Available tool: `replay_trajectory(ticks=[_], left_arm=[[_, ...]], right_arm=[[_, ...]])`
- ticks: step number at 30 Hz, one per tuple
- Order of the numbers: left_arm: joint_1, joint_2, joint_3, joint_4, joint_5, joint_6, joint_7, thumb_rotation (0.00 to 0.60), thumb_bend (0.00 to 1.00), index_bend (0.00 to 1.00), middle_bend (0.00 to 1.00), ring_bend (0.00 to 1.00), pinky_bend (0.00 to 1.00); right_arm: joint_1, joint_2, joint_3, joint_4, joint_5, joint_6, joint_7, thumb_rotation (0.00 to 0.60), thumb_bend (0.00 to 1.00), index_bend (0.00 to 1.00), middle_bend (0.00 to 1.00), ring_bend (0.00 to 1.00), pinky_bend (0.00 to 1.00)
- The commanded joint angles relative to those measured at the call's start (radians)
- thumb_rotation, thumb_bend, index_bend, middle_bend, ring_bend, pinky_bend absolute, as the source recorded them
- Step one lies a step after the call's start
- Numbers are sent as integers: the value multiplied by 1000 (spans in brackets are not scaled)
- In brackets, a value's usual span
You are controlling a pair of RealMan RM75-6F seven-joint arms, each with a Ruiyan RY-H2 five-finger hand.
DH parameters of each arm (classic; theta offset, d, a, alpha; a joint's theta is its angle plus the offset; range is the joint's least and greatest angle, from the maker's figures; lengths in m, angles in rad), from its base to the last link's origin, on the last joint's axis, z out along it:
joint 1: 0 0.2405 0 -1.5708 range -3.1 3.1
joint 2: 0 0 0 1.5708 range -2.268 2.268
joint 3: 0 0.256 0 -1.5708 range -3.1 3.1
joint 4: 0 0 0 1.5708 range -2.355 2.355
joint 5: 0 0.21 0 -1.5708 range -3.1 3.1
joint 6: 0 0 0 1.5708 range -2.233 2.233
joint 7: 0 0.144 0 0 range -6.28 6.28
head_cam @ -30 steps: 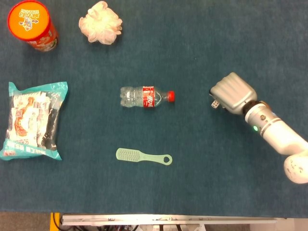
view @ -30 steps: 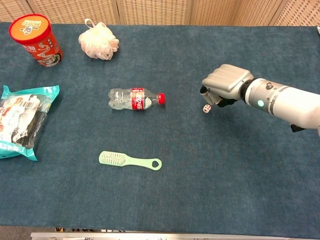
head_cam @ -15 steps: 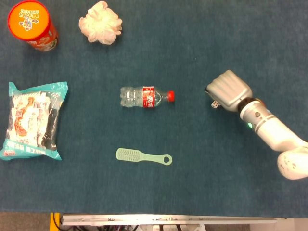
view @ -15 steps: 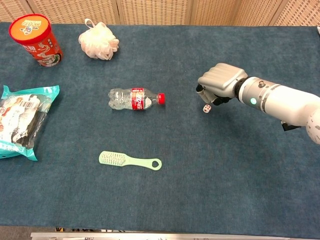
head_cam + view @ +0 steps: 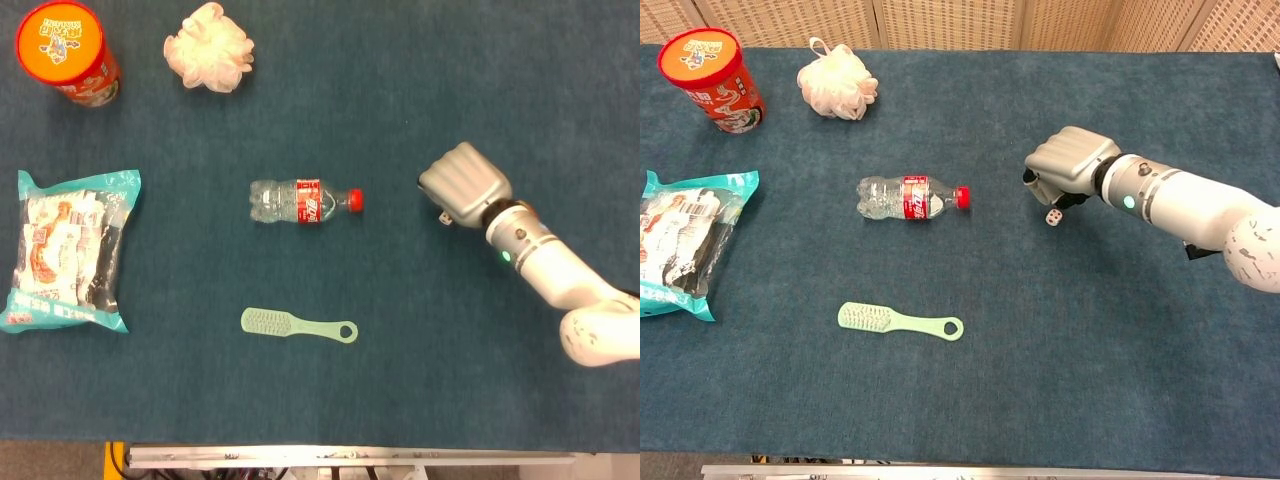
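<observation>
The right hand point(image 5: 1068, 165) had slid leftward over the die point(image 5: 1052, 217) (fingers curled down, holding nothing), which lay untouched on the worktop point(image 5: 1060, 360), grasp apparently near.

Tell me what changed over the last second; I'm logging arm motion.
The right hand, fingers curled, slid left toward the bottle, now hanging above the small die without holding it. The die, bottle, brush, snack bag, can and bath puff stayed put.
</observation>
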Motion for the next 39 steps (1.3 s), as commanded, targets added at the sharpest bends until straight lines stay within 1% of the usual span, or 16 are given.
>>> replay_trajectory(ticks=[1,18,31,39], left_arm=[[2,1,-1,-2,-1,3,0,600,345,549,397,223,348],[9,8,-3,-15,-13,3,18,600,345,550,401,223,348],[14,23,3,-24,-6,-6,-8,600,345,550,400,223,348],[14,26,1,-20,-7,-10,-25,600,345,549,400,223,348]], right_arm=[[2,-4,1,4,1,-3,3,600,1000,546,960,881,969],[3,-6,-9,7,-3,-3,5,600,1000,546,960,881,969],[7,7,-14,-8,-1,-23,23,600,1000,546,960,881,969],[6,22,-14,-14,-10,-49,61,600,1000,546,960,881,969]])
